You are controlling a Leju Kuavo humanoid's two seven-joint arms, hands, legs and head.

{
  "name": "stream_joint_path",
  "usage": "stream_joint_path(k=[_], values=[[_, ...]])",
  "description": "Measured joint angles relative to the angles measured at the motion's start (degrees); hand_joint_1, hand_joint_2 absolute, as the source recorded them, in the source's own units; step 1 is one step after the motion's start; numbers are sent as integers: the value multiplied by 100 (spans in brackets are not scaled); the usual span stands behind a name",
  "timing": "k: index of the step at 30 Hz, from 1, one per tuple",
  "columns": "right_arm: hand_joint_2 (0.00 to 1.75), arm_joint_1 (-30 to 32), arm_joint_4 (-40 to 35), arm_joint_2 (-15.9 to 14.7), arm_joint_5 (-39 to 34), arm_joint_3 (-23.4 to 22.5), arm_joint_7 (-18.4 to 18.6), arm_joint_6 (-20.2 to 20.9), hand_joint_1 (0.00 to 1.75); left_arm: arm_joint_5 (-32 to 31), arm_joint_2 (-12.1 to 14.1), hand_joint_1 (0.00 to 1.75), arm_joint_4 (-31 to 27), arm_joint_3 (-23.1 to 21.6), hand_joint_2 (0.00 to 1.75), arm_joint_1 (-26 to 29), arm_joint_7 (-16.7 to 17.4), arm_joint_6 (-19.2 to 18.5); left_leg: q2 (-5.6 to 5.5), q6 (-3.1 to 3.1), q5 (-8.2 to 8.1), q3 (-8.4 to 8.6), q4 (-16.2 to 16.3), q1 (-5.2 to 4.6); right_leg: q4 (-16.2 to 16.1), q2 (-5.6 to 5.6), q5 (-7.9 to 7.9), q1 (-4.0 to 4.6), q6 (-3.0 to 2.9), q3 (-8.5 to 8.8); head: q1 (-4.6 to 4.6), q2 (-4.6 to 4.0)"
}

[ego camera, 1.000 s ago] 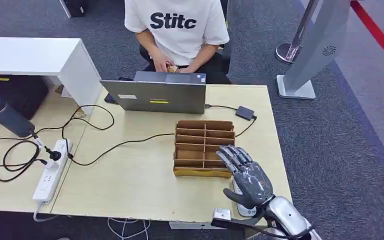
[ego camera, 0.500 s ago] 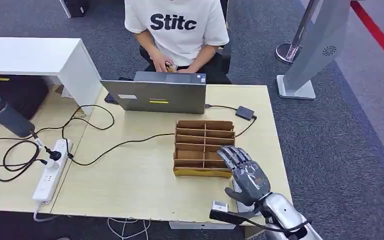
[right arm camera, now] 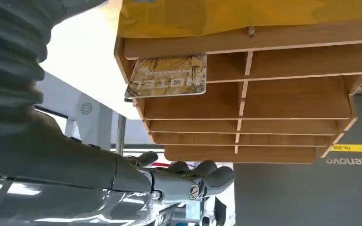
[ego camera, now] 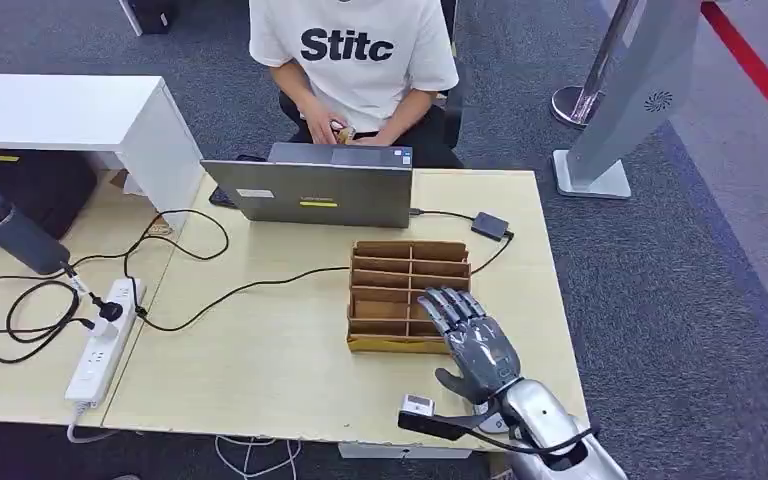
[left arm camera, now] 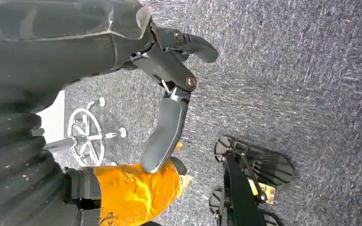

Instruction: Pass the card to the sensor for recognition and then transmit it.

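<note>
A patterned hotel card stands in the front corner slot of the wooden slotted organizer, and my right hand's fingers are close to it without touching. From above, my right hand hovers with its fingers spread over the front right corner of the organizer and holds nothing. The small black power adapter lies behind the organizer, cabled to the laptop. My left hand hangs over the carpet, fingers loose, with nothing in it.
A person in a white T-shirt sits behind the laptop. A power strip with cables and a grey flask lie on the left. A white desk stands at the back left, a grey stand at the right.
My right hand has moved left and forward, from beside the organizer's front right corner to above it. Nothing else on the table has moved.
</note>
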Motion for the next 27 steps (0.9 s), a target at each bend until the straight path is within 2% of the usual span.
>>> stream_joint_path(k=[18, 27], values=[[175, -21, 245, 111, 37, 26, -7, -90, 0, -122, 2, 0, 0, 131, 175, -4, 0, -11, 0, 0, 0, 1, 0, 0, 0, 1, 0, 0, 0, -1, 0, 0], [175, 25, 210, 111, 98, -175, 4, -105, 0, -238, 2, 0, 0, 267, 175, -5, -11, -11, 0, 0, 0, 1, 0, 0, 0, 1, 0, 0, 0, -2, 0, 0]])
